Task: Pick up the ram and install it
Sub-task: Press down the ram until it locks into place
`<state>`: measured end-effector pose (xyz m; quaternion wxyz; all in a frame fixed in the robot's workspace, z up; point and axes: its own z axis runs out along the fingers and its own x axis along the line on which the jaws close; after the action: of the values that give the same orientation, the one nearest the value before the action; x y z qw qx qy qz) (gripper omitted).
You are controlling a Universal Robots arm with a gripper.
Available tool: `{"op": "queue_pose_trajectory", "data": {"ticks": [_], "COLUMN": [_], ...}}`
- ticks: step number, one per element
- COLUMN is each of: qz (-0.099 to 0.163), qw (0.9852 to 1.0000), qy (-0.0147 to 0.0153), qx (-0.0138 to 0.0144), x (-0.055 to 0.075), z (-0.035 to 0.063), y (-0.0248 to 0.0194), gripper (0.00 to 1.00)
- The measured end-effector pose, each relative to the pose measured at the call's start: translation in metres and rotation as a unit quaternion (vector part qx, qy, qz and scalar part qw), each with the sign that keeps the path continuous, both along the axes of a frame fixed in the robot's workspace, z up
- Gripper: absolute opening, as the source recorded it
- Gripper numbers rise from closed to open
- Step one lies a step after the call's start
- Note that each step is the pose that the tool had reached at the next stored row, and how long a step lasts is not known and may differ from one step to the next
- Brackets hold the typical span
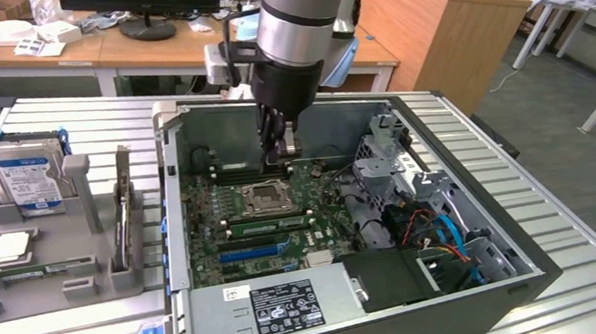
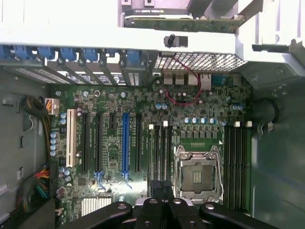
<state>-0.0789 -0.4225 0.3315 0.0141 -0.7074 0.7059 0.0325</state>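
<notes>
**Ram apparently seated beside the processor socket**

Hovering over the motherboard (image 1: 311, 184): gripper (image 2: 162, 187), fingers (image 2: 155, 187) drawn together, nothing visibly held. Green ram (image 1: 265, 225) seemingly in a slot near board's middle. Probably light, stiff, fragile; best pinched along top edge, clear of chips.

This is a robotics lab or workshop: an opened computer case (image 1: 349, 236) lies on a ribbed metal surface (image 1: 565, 215), with wooden desks (image 1: 156, 53) and a monitor stand (image 1: 148, 27) behind it.
</notes>
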Motion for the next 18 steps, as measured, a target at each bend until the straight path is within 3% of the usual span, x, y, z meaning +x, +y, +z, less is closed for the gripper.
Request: {"op": "queue_pose_trajectory", "data": {"ticks": [13, 18], "qz": [0.0, 0.001], "qw": [1.0, 1.0], "qy": [0.0006, 0.0006], "qx": [0.0, 0.0], "x": [0.025, 0.028], "z": [0.0, 0.0], "y": [-0.0005, -0.0005], "gripper": [0.11, 0.11]}}
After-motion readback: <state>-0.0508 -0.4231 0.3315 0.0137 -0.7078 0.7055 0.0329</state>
